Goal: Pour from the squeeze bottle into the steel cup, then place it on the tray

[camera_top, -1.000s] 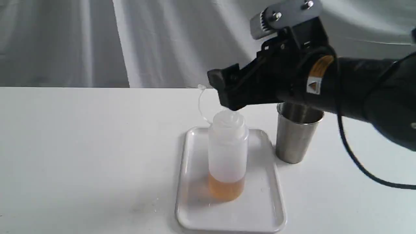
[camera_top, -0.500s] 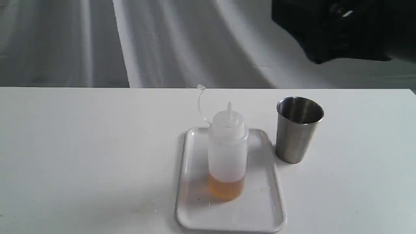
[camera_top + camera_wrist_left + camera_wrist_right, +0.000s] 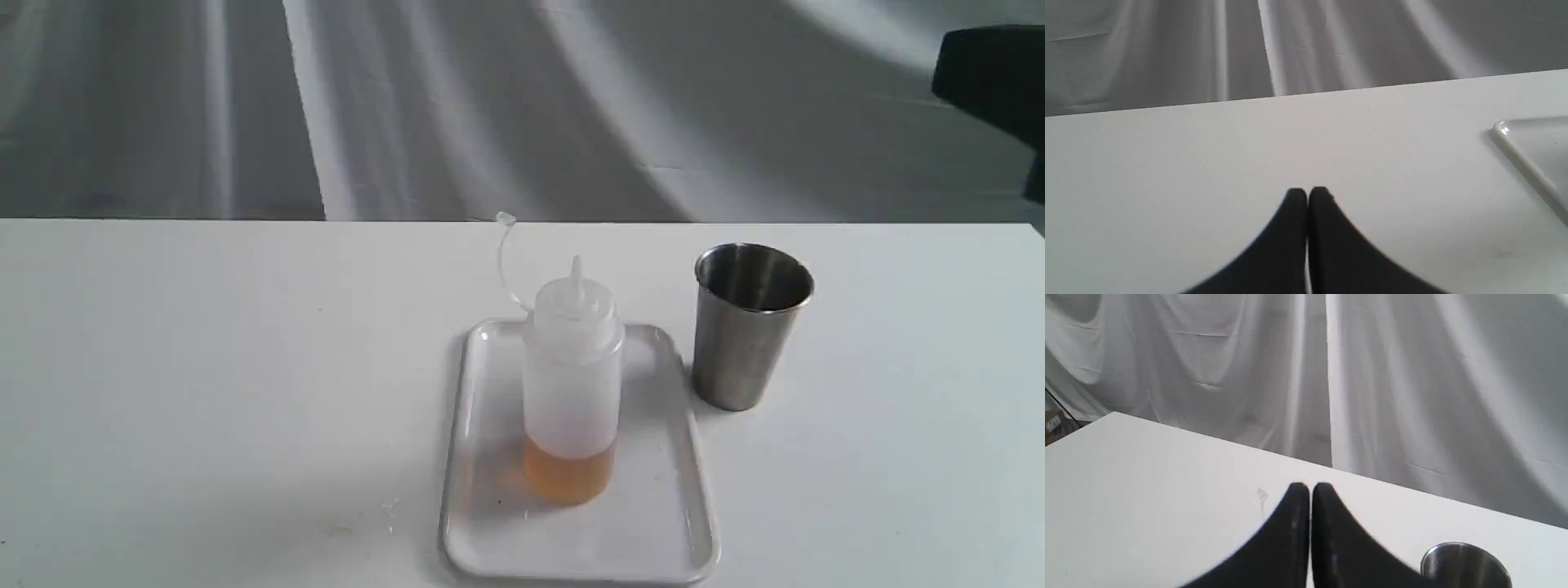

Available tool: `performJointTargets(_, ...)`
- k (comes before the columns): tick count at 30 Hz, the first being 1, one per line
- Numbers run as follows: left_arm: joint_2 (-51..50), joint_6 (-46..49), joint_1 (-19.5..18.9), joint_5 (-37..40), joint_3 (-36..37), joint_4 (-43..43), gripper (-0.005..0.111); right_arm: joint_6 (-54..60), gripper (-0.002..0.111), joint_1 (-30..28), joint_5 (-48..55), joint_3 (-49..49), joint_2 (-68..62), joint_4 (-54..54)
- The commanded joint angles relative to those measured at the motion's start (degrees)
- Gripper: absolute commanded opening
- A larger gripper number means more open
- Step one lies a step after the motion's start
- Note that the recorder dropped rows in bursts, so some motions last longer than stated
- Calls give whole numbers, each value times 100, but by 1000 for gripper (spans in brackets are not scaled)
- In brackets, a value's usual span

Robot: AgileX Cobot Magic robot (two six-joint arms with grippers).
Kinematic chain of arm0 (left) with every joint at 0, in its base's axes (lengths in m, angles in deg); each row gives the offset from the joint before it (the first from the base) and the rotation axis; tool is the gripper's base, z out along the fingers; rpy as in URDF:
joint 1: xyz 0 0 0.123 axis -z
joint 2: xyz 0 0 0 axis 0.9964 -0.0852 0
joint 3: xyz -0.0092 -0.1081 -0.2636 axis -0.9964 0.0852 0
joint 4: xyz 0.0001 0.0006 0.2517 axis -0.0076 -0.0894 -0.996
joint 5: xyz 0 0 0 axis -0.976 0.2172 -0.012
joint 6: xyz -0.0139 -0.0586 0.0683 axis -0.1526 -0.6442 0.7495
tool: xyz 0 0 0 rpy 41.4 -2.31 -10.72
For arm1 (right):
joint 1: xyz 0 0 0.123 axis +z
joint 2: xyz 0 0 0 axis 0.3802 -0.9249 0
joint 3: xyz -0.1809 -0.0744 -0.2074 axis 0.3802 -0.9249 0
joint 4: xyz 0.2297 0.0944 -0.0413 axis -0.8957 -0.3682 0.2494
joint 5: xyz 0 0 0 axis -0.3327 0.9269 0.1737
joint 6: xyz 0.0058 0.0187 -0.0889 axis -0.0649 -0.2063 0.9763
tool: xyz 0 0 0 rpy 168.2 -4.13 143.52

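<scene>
Squeeze bottle [image 3: 571,384]: upright on the tray [image 3: 653,523], slightly toward its near half, nozzle pointing straight up. Body translucent; amber liquid [image 3: 569,475] fills only the lowest band, the rest above it cloudy white. Cap strap [image 3: 504,261] curls up and away from the shoulder on the left, its small cap hanging free at the end.

Tray: flat on the table [image 3: 204,367], nothing on it but the bottle.

Steel cup [image 3: 747,335]: upright on the table just right of the tray's far right corner, a narrow gap between them. Mouth open, inside dark; contents cannot be told.

Left gripper [image 3: 1307,194]: fingers pressed together, nothing between them, over bare table. A corner of the tray's rim shows off to one side.

Right gripper [image 3: 1310,489]: fingers also closed tip to tip, empty. Cup rim visible close by, not touching.

Exterior view: only a dark piece of the right arm [image 3: 992,73] at the upper right edge, well apart from cup and bottle. Grey-white cloth [image 3: 490,106] hangs behind the table.
</scene>
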Motion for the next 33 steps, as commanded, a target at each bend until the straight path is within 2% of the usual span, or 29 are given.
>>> performJointTargets(1,15,-32,-9,-39,25,4,0,-37,0,14,1,-29,41,-9)
performJointTargets(13,15,-21,-9,-39,25,4,0,-37,0,-43,0,-93,66,282)
performJointTargets(23,15,-21,-9,-39,25,4,0,-37,0,-1603,-348,-1075,891,227)
performJointTargets(30,15,-21,-9,-39,25,4,0,-37,0,-2757,-1607,-2359,1723,227)
performJointTargets(33,15,-7,-9,-39,25,4,0,-37,0,-3131,-1824,-2940,2144,227)
